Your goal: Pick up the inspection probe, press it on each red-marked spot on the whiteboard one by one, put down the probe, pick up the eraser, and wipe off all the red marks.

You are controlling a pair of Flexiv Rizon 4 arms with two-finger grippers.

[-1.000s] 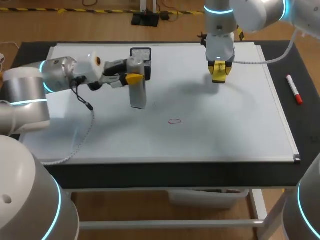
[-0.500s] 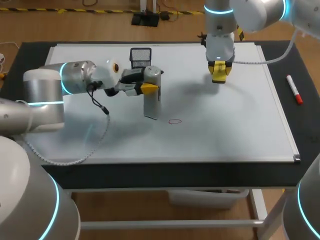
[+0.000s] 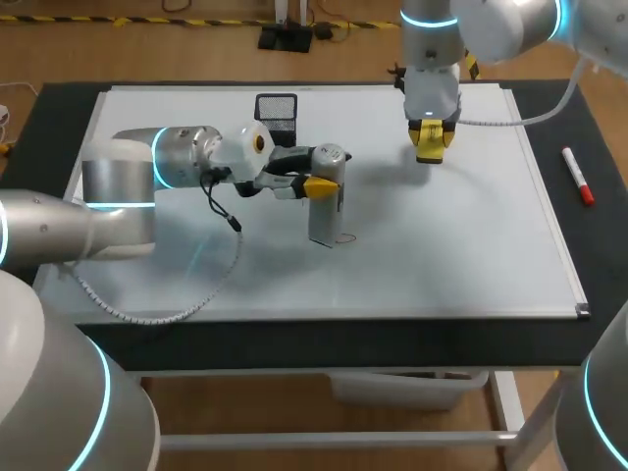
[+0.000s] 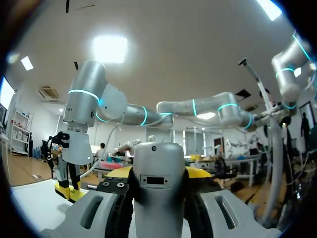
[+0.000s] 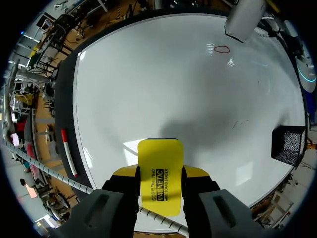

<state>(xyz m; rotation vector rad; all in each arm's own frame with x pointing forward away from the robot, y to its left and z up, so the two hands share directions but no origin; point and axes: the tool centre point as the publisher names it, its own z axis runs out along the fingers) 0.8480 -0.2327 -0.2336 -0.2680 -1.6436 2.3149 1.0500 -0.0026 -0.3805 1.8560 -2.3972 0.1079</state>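
Observation:
My left gripper [image 3: 320, 184] is shut on the grey inspection probe [image 3: 325, 213], which hangs upright over the whiteboard [image 3: 471, 245]. Its lower end is right beside the small red ring mark [image 3: 344, 237]; I cannot tell whether it touches the board. In the left wrist view the probe [image 4: 158, 186] fills the gap between the fingers of that gripper [image 4: 158, 173]. My right gripper [image 3: 430, 137] hovers over the board's far right part, shut on the yellow eraser [image 3: 430, 144]. The right wrist view shows the eraser [image 5: 159, 178] clamped in its gripper [image 5: 159, 172], with the red mark [image 5: 222, 49] and probe [image 5: 243, 20] far ahead.
A black mesh holder [image 3: 276, 111] stands at the board's far edge, behind the left gripper. A red-capped marker [image 3: 577, 175] lies on the dark table right of the board. The board's near and right areas carry nothing else.
My left arm has carried the probe to the right and nearer, from beside the mesh holder to the red mark. The right arm and eraser have stayed put.

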